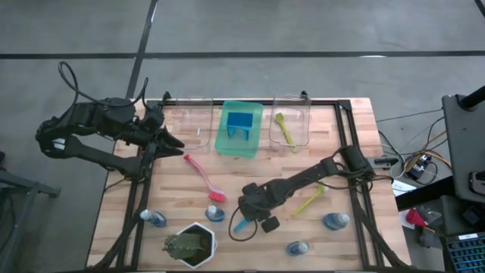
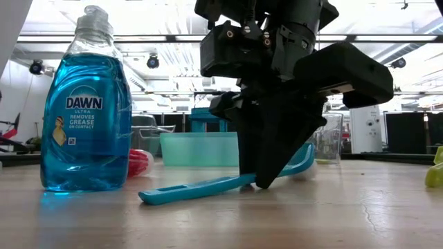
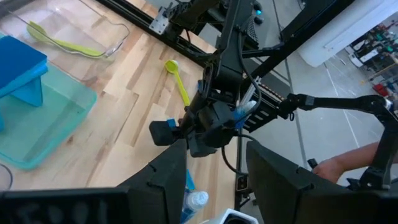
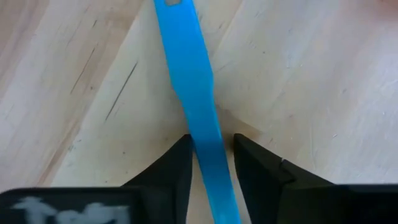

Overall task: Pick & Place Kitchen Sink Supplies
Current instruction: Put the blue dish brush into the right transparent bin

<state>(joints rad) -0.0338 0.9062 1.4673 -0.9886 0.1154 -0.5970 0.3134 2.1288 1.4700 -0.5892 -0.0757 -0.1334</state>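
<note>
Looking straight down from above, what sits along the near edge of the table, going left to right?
Small blue bottle → plant in a white hexagonal pot → blue bottle → blue bottle.

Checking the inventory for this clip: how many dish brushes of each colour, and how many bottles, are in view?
Red brush: 1
Blue brush: 1
Yellow-green brushes: 2
Blue bottles: 4
Total: 8
</note>
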